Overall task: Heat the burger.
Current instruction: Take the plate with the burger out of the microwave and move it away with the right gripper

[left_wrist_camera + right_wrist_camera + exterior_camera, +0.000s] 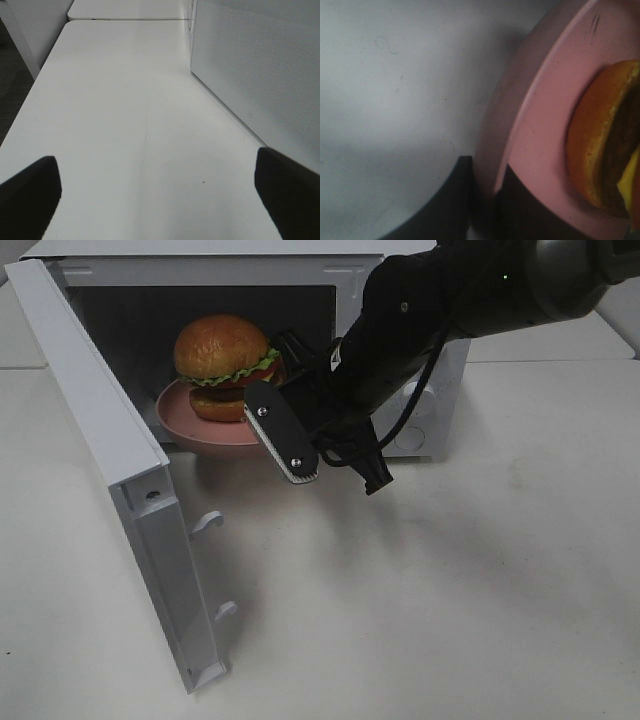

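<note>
The burger (225, 365) sits on a round pink plate (190, 425) in the mouth of the open white microwave (400, 270). The plate's front edge juts out past the sill. My right gripper (268, 392) reaches in from the right and is shut on the plate's near rim. In the right wrist view the plate (545, 125) runs between the two dark fingers of that gripper (490, 200), with the burger (600, 140) beyond. I cannot tell whether the plate rests on the oven floor. My left gripper (160, 200) is open over bare table.
The microwave door (110, 440) swings out to the left toward the front, with its latch hooks showing. The microwave's perforated door stands just right of the left gripper. White tabletop (450, 590) spreads in front.
</note>
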### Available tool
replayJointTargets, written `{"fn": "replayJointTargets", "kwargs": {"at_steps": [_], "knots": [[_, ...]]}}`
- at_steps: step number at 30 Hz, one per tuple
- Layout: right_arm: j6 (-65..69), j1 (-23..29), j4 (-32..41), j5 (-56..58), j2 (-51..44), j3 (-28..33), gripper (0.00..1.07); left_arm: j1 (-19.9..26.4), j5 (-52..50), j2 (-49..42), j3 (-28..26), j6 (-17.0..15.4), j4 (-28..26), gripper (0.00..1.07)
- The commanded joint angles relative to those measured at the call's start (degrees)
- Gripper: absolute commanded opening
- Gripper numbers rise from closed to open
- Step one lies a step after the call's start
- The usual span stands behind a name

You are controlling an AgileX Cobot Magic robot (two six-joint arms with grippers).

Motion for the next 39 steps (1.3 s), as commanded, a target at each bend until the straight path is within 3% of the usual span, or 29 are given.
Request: {"fn": "replayJointTargets", "kwargs": {"at_steps": [1,7,20,39], "knots": [[-0.4,-0.52,0.34,-3.44,-4.13,2.23,0.0,0.06,-0.46,-1.2,-0.11,-0.34,0.0,1.03],[-0.46,-0.52,0.34,-3.5,-6.82,5.04,0.0,0.06,-0.46,-1.2,-0.11,-0.34,0.0,1.03],[-0.69,-0.52,0.34,-6.65,-19.31,19.71,0.0,0.06,-0.46,-1.2,-0.11,-0.34,0.0,1.03],[0.63,-0.52,0.29,-8.19,-37.41,35.41,0.0,0.06,-0.46,-1.2,-0.11,-0.34,0.0,1.03]]}}
